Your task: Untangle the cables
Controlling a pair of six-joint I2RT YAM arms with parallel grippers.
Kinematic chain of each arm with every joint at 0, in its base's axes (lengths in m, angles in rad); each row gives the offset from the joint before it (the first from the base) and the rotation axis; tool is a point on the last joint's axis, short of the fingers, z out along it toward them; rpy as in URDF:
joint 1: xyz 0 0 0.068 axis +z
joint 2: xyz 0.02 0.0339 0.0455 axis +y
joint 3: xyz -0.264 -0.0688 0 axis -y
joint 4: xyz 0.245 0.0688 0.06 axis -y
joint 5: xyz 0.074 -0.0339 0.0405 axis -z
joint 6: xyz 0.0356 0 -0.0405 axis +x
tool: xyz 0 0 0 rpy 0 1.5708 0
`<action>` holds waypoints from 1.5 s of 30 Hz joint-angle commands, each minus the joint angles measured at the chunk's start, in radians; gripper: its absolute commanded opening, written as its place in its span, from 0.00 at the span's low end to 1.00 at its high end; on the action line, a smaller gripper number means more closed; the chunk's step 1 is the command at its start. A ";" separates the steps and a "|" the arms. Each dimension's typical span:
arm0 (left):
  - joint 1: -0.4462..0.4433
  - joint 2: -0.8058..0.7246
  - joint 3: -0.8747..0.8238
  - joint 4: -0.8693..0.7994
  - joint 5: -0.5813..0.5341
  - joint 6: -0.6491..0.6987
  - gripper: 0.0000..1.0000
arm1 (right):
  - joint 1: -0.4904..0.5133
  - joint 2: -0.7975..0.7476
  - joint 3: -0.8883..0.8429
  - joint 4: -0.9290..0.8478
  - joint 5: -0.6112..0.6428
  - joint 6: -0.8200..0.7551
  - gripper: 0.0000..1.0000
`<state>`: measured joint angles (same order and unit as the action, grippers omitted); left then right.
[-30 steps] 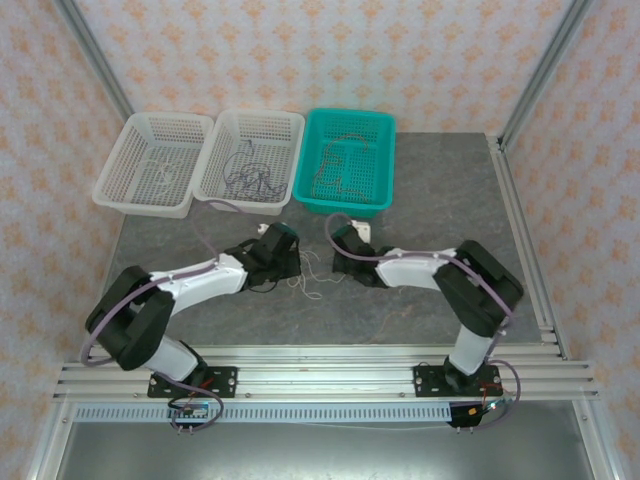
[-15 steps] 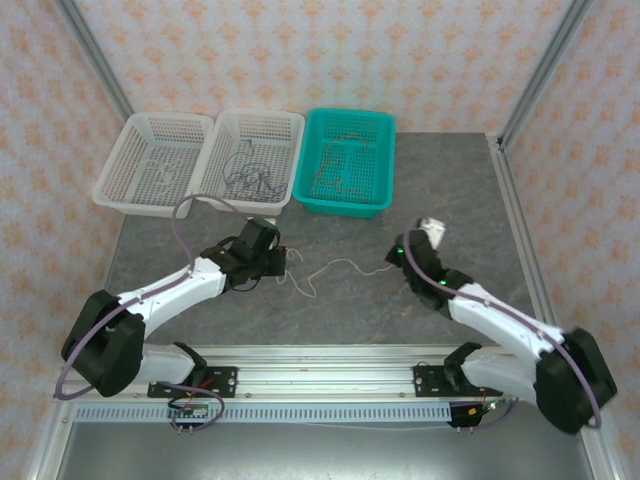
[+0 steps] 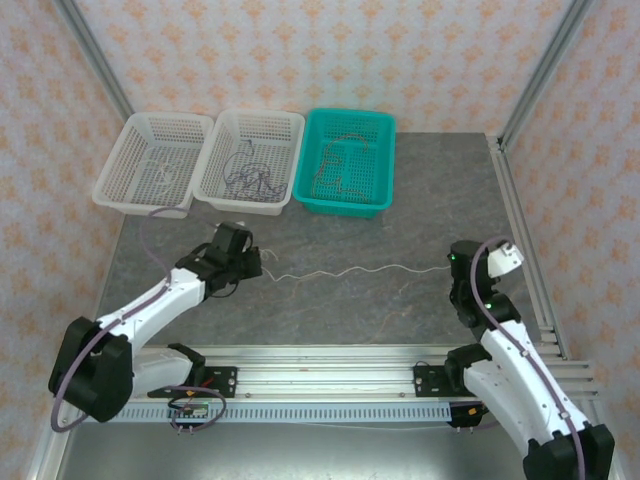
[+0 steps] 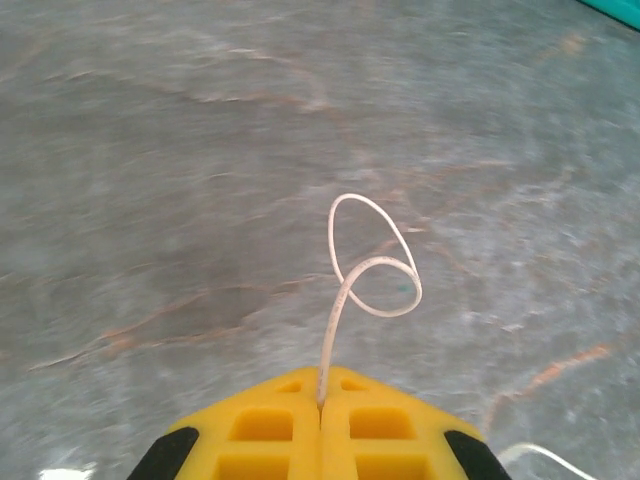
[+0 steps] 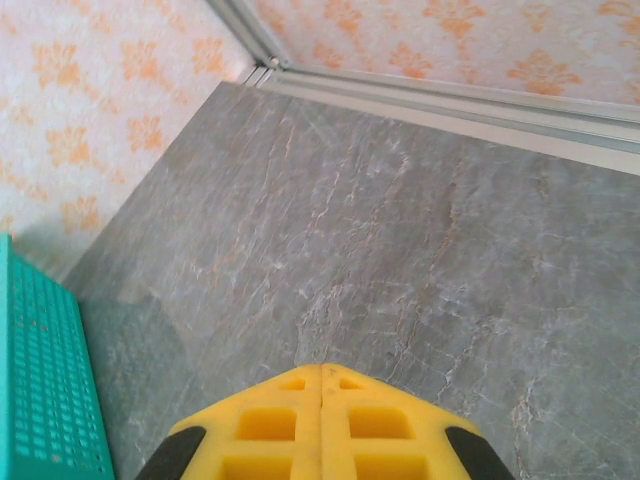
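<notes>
Across table: cable, ends pinched tight by left gripper and right gripper; pull gently to clear loop.

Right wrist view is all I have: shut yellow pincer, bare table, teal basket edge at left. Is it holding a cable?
Observer: Likely yes. In the top view a white cable runs right up to the right pincer, though the grip itself is hidden.
Operator: Other end?
Observer: The left pincer is shut on it; in the left wrist view the cable comes out of the seam between the fingers and curls into a small double loop.
Operator: Slack or tight?
Observer: It spans the table from one pincer to the other in a slightly wavy line.
</notes>
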<state>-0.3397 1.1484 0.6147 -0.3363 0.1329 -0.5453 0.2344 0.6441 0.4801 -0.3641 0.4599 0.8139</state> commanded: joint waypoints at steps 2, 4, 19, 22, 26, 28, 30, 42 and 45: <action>0.068 -0.157 -0.064 -0.047 0.033 -0.077 0.00 | -0.004 -0.033 0.029 -0.063 -0.021 0.037 0.00; 0.074 -0.230 -0.052 -0.056 0.066 -0.075 0.00 | -0.005 -0.027 0.035 0.016 -0.158 -0.058 0.00; 0.073 -0.121 0.657 -0.175 0.268 0.042 0.00 | 0.249 0.316 -0.055 0.601 -0.740 -0.151 0.43; 0.077 -0.043 0.841 -0.241 0.195 0.105 0.00 | 0.247 0.271 -0.051 0.597 -0.705 -0.182 0.55; 0.120 0.089 1.131 -0.291 0.184 0.189 0.00 | 0.248 0.208 -0.044 0.550 -0.654 -0.223 0.61; 0.166 0.163 1.279 -0.319 0.182 0.201 0.00 | 0.247 0.196 -0.035 0.512 -0.647 -0.222 0.62; 0.236 0.243 1.445 -0.353 0.185 0.203 0.00 | 0.248 0.192 -0.042 0.501 -0.651 -0.205 0.63; 0.513 0.572 1.908 -0.255 0.152 0.222 0.00 | 0.247 0.187 -0.027 0.449 -0.656 -0.223 0.66; 0.542 0.624 1.916 -0.223 0.131 0.240 0.00 | 0.248 0.187 -0.013 0.431 -0.654 -0.230 0.66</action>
<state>0.1802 1.7290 2.5080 -0.6178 0.2794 -0.3458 0.4801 0.8440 0.4248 0.0986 -0.2150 0.6140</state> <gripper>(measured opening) 0.044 0.656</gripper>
